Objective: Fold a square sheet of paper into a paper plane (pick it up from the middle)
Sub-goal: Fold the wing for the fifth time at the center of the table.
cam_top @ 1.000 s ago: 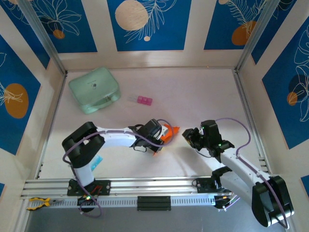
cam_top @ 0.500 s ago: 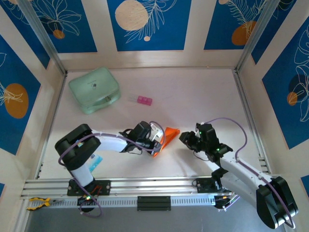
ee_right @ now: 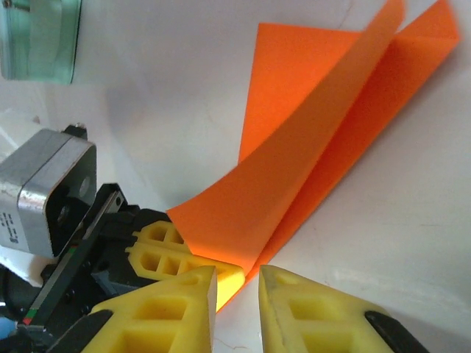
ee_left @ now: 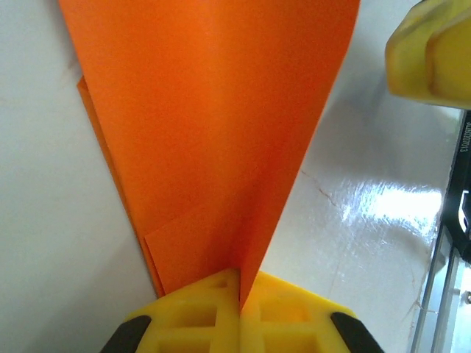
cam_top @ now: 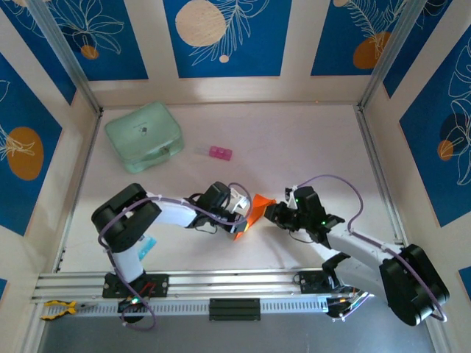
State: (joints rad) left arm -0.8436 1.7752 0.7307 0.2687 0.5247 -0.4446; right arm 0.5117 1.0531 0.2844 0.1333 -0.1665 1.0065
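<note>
Left gripper [ee_left: 239,309] and right gripper [ee_right: 237,294] crowd the table's middle, the left clamped on the paper plane [cam_top: 257,207] and the right just beside it at 3 o'clock, leaving little passage between them. Their arms block the approaches from 7 and 5 o'clock. Farther out, a mint-green case [cam_top: 143,136] stands at 10 o'clock and a small pink block [cam_top: 219,153] at 11, while the table [cam_top: 316,147] lies open from 12 to 3 o'clock.

Your orange paper [cam_top: 257,208] is folded into a pointed wedge, top flap lifted, lying well apart from the case [cam_top: 143,136], nearer and rightward.
</note>
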